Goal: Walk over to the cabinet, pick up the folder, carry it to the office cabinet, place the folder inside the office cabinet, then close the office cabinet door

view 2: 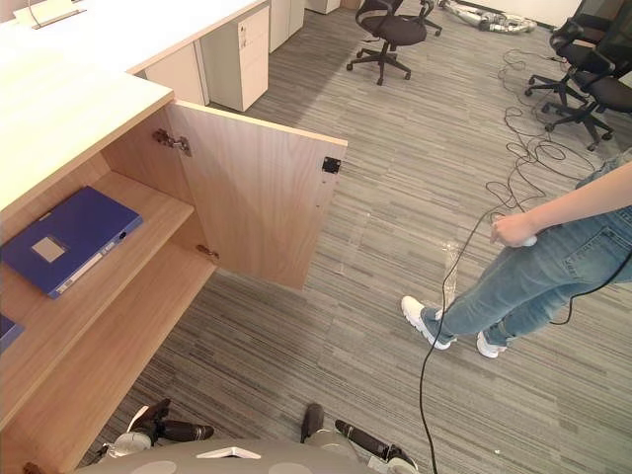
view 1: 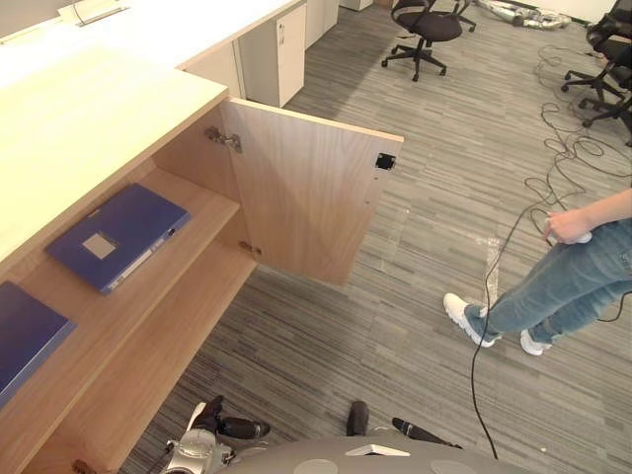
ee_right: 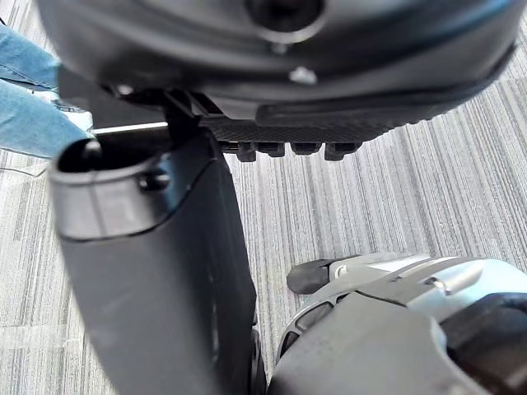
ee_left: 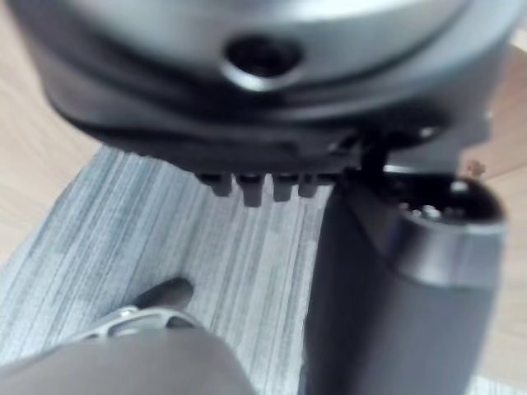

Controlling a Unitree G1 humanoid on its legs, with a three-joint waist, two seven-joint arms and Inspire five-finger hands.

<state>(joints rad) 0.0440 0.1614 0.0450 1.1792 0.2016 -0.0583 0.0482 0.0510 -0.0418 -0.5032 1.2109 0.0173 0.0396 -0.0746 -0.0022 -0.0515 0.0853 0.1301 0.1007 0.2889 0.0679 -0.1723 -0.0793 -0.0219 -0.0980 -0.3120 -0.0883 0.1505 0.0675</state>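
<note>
Seemingly at last step: blue folder [view 1: 117, 235] flat on cabinet shelf [view 1: 210, 197] at 10 o'clock, left hand [view 1: 237, 428] and right hand [view 1: 415, 431] hanging open, empty. Next: swinging door [view 1: 306, 193] at 12 o'clock shut.

grey striped carpet [view 1: 375, 336], black office chairs [view 1: 427, 28], white desks [view 1: 168, 30]

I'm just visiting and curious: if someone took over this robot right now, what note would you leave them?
Left hand and right hand: both open, empty, hanging low over the carpet.
Blue folder lies flat on the open cabinet's upper shelf; a second folder lies nearer the robot.
Door stands wide open.
Placing looks done; closing the door is left.
A person stands to the right.
</note>
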